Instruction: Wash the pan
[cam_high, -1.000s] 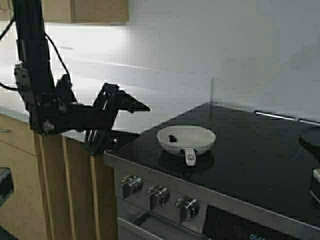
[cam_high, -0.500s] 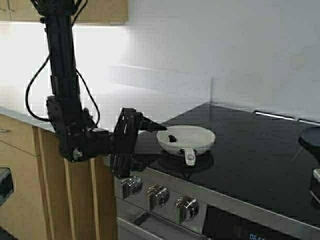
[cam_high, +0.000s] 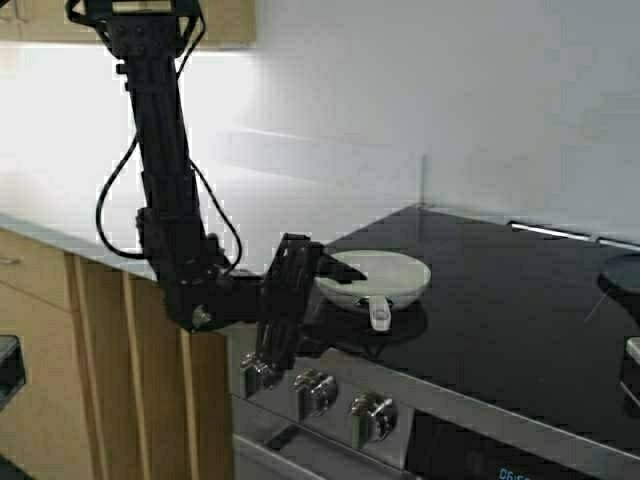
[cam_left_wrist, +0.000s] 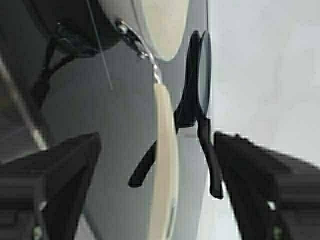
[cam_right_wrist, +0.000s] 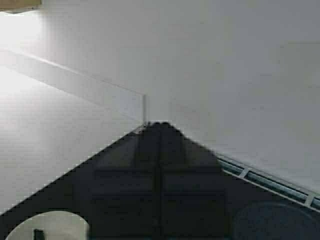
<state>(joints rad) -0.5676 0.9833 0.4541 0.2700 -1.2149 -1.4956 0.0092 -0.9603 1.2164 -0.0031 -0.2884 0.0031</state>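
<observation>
The small white pan sits on the black stovetop, its stubby handle pointing toward the front edge. My left gripper is at the pan's left rim, with its fingers open. In the left wrist view the pan shows at the top, with its handle between the two dark fingers, and I cannot tell whether they touch it. My right gripper is shut and empty, held above the stovetop to the pan's right. The pan's edge shows at the corner of the right wrist view.
A dark round object sits at the stove's right edge. Control knobs line the stove front. A white counter lies left of the stove over wooden cabinets. A wall stands behind.
My left arm has swung right and forward from over the counter edge, bringing its gripper to the pan's left rim. The pan has not moved.
</observation>
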